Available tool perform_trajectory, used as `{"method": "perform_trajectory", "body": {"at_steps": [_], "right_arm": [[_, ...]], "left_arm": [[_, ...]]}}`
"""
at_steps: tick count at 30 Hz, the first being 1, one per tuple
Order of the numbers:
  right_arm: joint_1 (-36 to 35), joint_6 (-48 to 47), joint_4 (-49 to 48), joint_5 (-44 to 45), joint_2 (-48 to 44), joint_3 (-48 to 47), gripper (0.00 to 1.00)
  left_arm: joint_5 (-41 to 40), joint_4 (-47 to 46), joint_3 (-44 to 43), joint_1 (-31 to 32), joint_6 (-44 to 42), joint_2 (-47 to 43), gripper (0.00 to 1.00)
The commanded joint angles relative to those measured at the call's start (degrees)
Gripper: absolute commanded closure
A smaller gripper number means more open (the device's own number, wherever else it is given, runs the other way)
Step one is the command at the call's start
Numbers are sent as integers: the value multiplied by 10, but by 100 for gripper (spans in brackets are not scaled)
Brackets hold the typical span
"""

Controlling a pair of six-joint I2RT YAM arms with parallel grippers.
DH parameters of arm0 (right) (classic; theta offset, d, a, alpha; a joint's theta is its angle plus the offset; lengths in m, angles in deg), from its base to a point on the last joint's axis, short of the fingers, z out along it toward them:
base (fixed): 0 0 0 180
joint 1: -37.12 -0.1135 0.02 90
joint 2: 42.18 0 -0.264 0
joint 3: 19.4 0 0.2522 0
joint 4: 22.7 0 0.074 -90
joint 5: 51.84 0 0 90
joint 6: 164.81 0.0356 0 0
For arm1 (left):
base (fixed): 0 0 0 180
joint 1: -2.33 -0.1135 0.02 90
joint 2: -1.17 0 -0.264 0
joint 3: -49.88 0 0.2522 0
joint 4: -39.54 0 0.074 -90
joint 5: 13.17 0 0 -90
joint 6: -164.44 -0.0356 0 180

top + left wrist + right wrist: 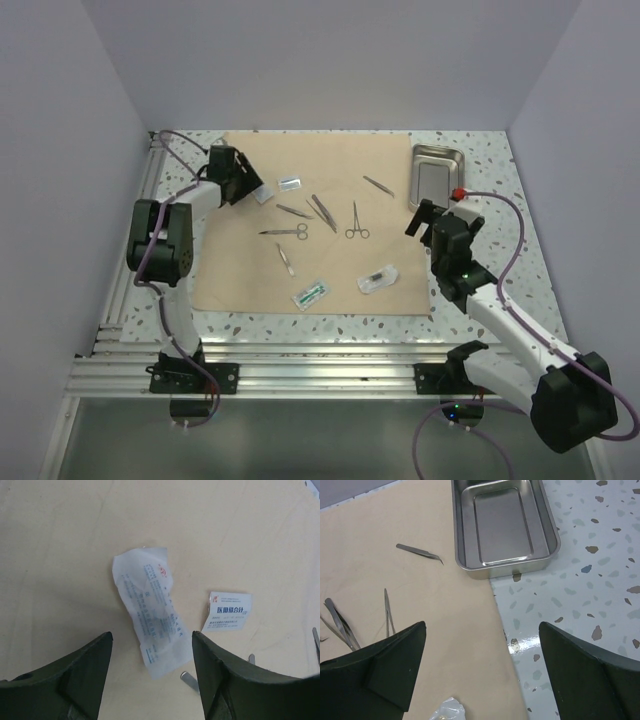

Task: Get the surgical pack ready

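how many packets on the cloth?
4 on the cloth: white packet below the left gripper, labelled packet beside it, green packet and clear packet near front edge. None seem hidden.

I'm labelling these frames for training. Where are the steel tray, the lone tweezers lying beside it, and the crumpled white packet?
steel tray (502, 522), right wrist view, on its bare floor.
tweezers (419, 553), right wrist view, mid-shaft.
white packet (150, 612), left wrist view, middle of its printed face.

arms (505, 330): wht links, blk joints | cables (519, 232): purple | bases (195, 377): blk
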Motion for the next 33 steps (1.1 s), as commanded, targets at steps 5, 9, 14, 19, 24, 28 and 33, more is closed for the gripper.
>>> {"method": "perform_trajectory", "body": {"at_steps": [5,9,14,19,24,28,33], "right_arm": [[2,18,-34,-8,-3,13,1],[2,20,-42,-11,-3,18,1],[2,24,-49,-14,-6,25,1],[2,26,-62,-21,-1,34,2],[2,24,-69,-34,8,37,2],[2,13,-87,-71,18,38,2],[2,4,-75,-101,45,16,2]], "left_arm": [[-122,128,-140,45,-40,71,34],[-170,184,-201,62,-51,112,35],[-189,200,-212,67,-51,131,36],[-179,197,-217,66,-59,142,57],[-145,140,-163,67,-74,96,81],[-92,60,-87,70,-87,20,83],[15,-16,-16,92,-108,-74,82]]}}
